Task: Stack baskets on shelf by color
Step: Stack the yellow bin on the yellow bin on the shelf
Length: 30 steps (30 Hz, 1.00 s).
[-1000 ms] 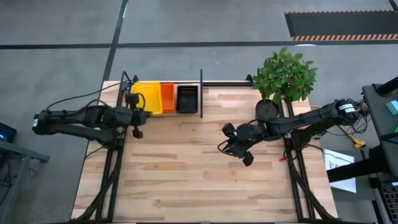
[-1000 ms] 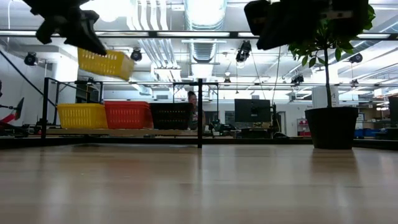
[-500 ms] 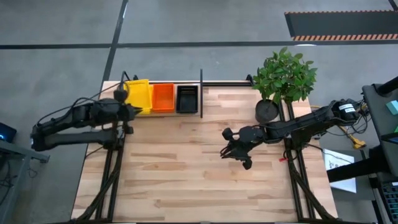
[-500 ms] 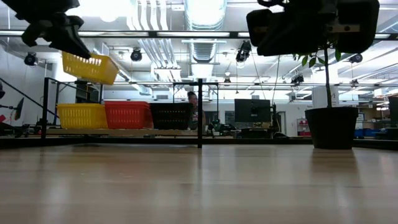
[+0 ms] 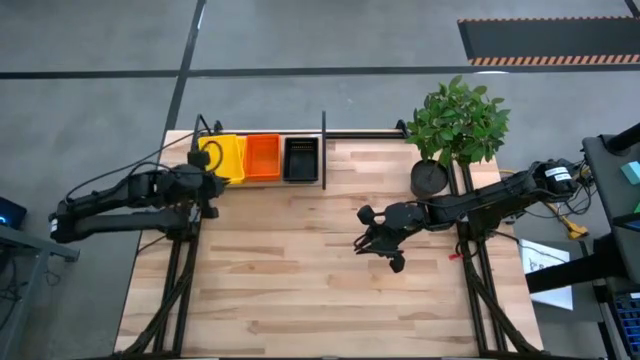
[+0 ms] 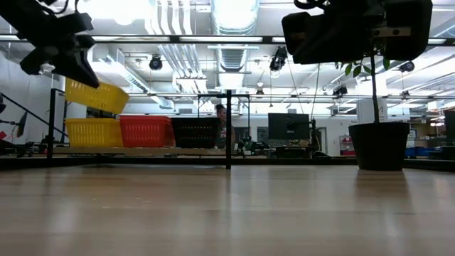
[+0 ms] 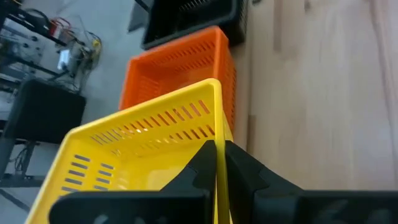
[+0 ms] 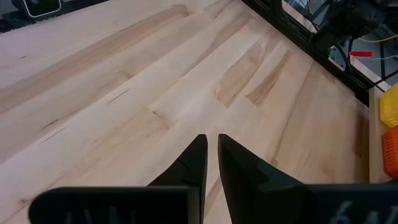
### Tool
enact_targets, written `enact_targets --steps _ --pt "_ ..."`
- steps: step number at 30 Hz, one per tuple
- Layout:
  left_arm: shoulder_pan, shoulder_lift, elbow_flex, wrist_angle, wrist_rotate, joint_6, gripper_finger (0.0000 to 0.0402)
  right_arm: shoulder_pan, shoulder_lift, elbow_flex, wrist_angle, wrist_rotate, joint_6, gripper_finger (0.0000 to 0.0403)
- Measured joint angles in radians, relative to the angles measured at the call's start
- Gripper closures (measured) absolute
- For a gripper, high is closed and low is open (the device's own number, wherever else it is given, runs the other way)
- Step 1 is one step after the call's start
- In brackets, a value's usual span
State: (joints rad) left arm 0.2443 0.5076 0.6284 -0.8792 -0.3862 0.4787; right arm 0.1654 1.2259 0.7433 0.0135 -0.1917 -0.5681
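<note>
We see the left gripper (image 7: 219,163) pinched on the rim of a tilted yellow basket (image 7: 134,149), held just above the yellow stack (image 6: 94,132) on the shelf (image 6: 142,150). Beyond its fingers sit the orange basket (image 7: 180,74) and black basket (image 7: 186,15). The right gripper (image 8: 211,163), nearly closed and empty, hangs over the bare table (image 8: 124,93).

Grey concrete floor (image 5: 300,40); ceiling ducts (image 6: 231,21), seemingly.
</note>
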Motion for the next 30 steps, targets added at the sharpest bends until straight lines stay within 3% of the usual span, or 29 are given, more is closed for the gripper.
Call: enact_targets --steps 9,20,30 --pt "0.001 0.049 -0.002 0.006 -0.097 0.060 0.0402 0.000 0.000 0.000 0.000 0.000 0.011 0.0372" --pt "0.016 0.097 0.000 0.041 -0.121 0.173 0.0402 0.000 0.000 0.000 0.000 0.001 0.011 0.0372" --pt "0.060 0.221 0.001 0.084 -0.123 0.219 0.0402 0.000 0.000 0.000 -0.001 0.002 0.039 0.0372"
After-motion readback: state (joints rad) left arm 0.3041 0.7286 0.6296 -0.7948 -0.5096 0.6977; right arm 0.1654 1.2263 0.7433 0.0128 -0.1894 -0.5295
